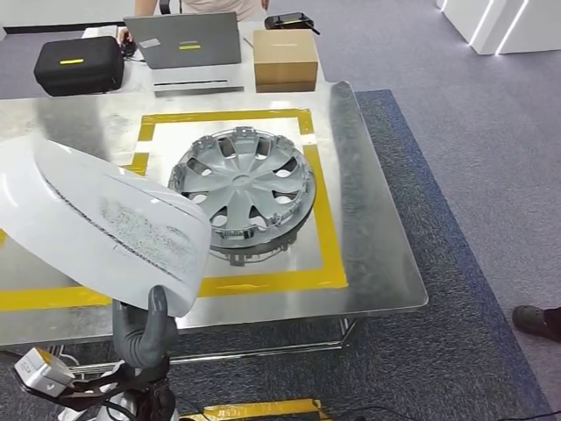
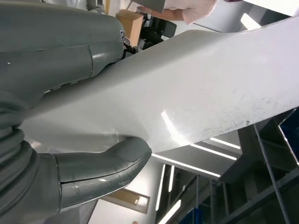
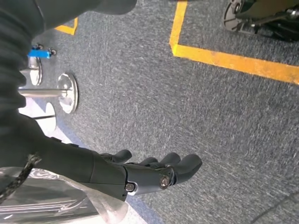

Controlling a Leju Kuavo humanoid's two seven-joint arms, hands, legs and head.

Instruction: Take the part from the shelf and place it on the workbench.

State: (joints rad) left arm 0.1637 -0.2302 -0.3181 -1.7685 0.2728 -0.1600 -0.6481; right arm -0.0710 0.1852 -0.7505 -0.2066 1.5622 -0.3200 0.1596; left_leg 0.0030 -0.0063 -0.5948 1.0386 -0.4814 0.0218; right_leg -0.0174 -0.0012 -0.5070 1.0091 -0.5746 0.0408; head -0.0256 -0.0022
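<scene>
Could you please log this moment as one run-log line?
left hand: holds white part over workbench | right hand: open, above carpet | hubcap: inside yellow tape square | part: not yet set down

Left hand (image 1: 142,338) raised, fingers (image 2: 102,170) clamped on a held panel; right hand (image 3: 141,172) hanging, fingers loosely extended.

White panels: one (image 1: 99,224), at 9 o'clock
Wheel covers: one (image 1: 244,189), at centre
Laptops: one (image 1: 192,41), at 12 o'clock
Cardboard boxes: one (image 1: 285,58), at 12 o'clock
Black cases: one (image 1: 78,65), at 11 o'clock
</scene>
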